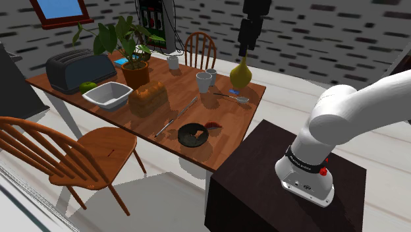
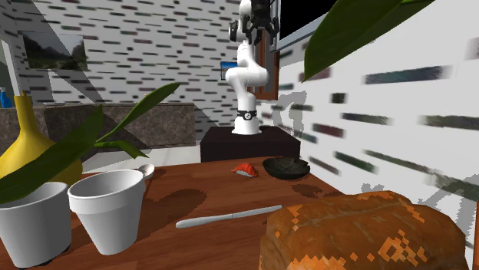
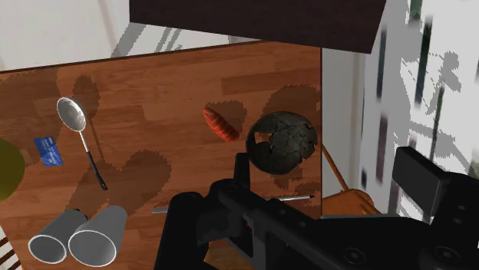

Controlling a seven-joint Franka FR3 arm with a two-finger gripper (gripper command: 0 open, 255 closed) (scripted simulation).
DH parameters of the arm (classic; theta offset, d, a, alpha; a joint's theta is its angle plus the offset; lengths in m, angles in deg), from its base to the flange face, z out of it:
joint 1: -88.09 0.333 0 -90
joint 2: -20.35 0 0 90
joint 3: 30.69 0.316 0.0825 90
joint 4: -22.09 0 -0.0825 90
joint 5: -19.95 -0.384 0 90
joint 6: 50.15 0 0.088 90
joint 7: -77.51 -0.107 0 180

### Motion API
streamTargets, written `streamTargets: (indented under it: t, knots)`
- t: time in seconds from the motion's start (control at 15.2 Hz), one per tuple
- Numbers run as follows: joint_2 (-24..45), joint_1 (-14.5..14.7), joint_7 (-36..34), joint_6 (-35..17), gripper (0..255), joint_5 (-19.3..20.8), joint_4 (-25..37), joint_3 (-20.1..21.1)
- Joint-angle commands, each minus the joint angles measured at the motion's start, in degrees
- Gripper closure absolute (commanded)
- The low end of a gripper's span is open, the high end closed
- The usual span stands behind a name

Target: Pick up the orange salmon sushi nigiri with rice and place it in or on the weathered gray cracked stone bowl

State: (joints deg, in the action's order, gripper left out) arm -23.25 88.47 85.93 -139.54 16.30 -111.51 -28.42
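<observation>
near the worktop's [image 1: 227,112] edge closest to the stand, the orange salmon nigiri [image 3: 220,123] is lying flat on the bare wood, just beside the cracked grey stone bowl [image 3: 281,143] and not touching it. it is looking like a small, light, soft piece: a slick slab of fish riding on a pressed rice base, likely to squash or come apart under a hard squeeze and to slide if pinched by the top alone. the safest hold is probably across its narrow width, at the middle of its length, low on the rice sides, with only gentle closing. the bowl is looking heavy and stiff, its rim broken at one side and its mouth wide and shallow, so it is offering an easy target, and lowering the piece in is seeming wiser than dropping it. a grey knife [image 1: 176,116] is lying farther along the wood, on the bowl's far side from the nigiri. the hand [image 1: 247,47] is hanging high above the worktop, well apart from everything, its fingers [image 3: 241,165] standing apart with nothing between them.
</observation>
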Motion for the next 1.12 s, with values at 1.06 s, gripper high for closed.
streamTargets:
  t: [1.06]
  knots:
    - [11.55, 2.53, 25.6, -35.37, 0, 3.79, -21.67, -11.85]
